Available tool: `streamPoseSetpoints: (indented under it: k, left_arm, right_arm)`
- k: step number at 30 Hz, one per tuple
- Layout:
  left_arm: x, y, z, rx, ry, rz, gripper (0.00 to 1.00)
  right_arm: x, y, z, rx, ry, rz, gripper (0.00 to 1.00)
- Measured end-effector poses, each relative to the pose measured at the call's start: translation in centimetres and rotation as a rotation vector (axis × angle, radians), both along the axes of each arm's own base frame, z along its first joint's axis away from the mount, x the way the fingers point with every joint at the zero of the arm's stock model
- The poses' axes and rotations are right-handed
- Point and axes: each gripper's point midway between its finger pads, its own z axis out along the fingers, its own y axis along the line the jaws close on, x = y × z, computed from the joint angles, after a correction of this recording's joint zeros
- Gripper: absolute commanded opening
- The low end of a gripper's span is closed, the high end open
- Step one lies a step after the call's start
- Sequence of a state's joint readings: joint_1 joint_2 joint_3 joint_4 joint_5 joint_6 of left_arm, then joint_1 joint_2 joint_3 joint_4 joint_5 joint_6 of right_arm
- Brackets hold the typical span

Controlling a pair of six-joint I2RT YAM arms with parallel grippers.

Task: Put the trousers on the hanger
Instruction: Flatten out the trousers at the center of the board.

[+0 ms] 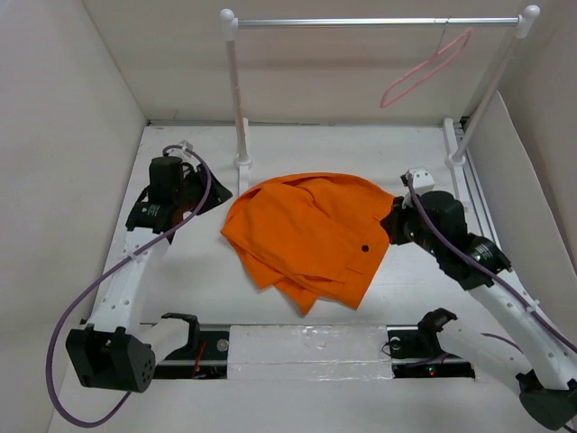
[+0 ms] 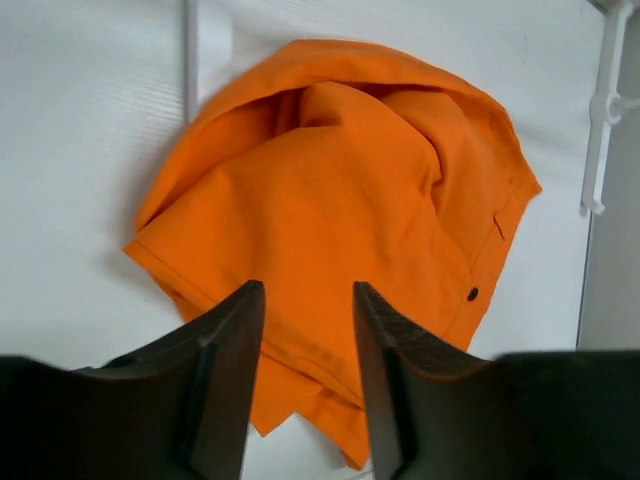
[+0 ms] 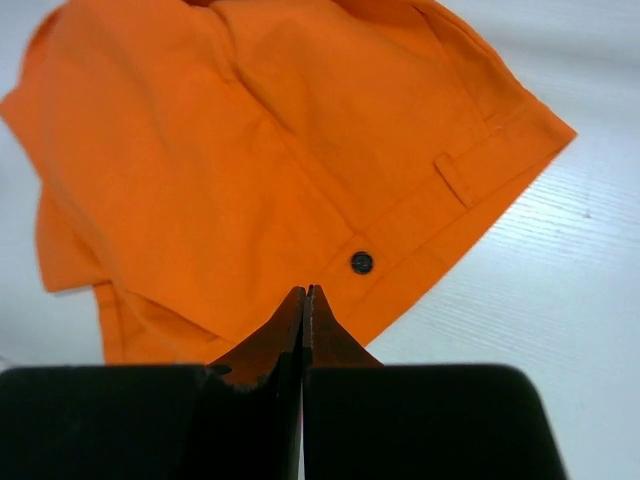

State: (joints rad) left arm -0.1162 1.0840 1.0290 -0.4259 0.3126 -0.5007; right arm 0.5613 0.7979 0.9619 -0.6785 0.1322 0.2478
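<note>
The orange trousers [image 1: 306,234] lie crumpled flat on the middle of the white table, with the dark button [image 1: 364,248] facing up near their right edge. The pale-pink hanger [image 1: 424,70] hangs tilted from the right part of the rail, high at the back. My left gripper [image 1: 213,195] is open and empty just left of the trousers; in the left wrist view the trousers [image 2: 340,180] show between and beyond my left gripper [image 2: 307,300]. My right gripper [image 1: 389,225] is at the trousers' right edge. In the right wrist view my right gripper [image 3: 307,292] is shut just short of the button [image 3: 361,262], and nothing shows between the jaws.
A metal rail [image 1: 379,22] on two white posts [image 1: 236,90] spans the back, its feet on the table. White walls close in left, right and behind. A taped strip and arm mounts [image 1: 306,347] run along the near edge.
</note>
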Motion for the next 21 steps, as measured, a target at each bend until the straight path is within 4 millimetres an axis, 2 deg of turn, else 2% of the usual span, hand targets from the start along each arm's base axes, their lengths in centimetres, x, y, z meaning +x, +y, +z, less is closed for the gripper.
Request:
streamPoseSetpoints:
  k: [2,4,5,6,7,9,10,11,14,17,21]
  left_arm:
    - [0.1,0.9,-0.7,0.015,0.022,0.051,0.16]
    - [0.2,2.1,-1.6,0.018,0.044,0.097,0.14]
    - [0.2,2.9,-2.3,0.019,0.061,0.125,0.19]
    - [0.2,3.8,-3.2,0.015,0.081,0.152,0.25]
    - [0.1,4.4,-4.4,0.009,0.105,0.169,0.30]
    - [-0.4,5.1,-6.9,-0.003,0.168,0.192,0.43]
    - [-0.7,5.0,-8.1,-0.010,0.199,0.190,0.48]
    - [-1.1,4.7,-9.2,-0.023,0.229,0.179,0.62]
    - [-1.9,3.7,-11.7,-0.065,0.285,0.149,0.76]
    - [-1.9,3.0,-12.9,-0.099,0.303,0.130,0.83]
    - [-1.1,1.9,-14.4,-0.123,0.318,0.108,0.85]
  right_arm:
    - [1.0,-0.6,-1.1,-0.021,0.027,-0.021,0.00]
    - [2.3,-1.5,-2.5,-0.050,0.065,-0.051,0.04]
    - [3.1,-1.9,-3.4,-0.062,0.087,-0.064,0.16]
    - [3.7,-2.5,-4.4,-0.074,0.112,-0.079,0.44]
    - [4.2,-3.2,-5.4,-0.080,0.136,-0.097,0.56]
    - [5.2,-4.8,-7.4,-0.083,0.181,-0.126,0.74]
    - [5.7,-5.5,-8.2,-0.079,0.198,-0.142,0.76]
    - [6.2,-6.2,-9.0,-0.072,0.217,-0.155,0.79]
    - [7.7,-7.7,-11.6,-0.052,0.273,-0.181,0.84]
    - [8.9,-7.8,-14.3,-0.035,0.334,-0.166,0.86]
    - [9.2,-7.1,-17.7,-0.002,0.401,-0.144,0.88]
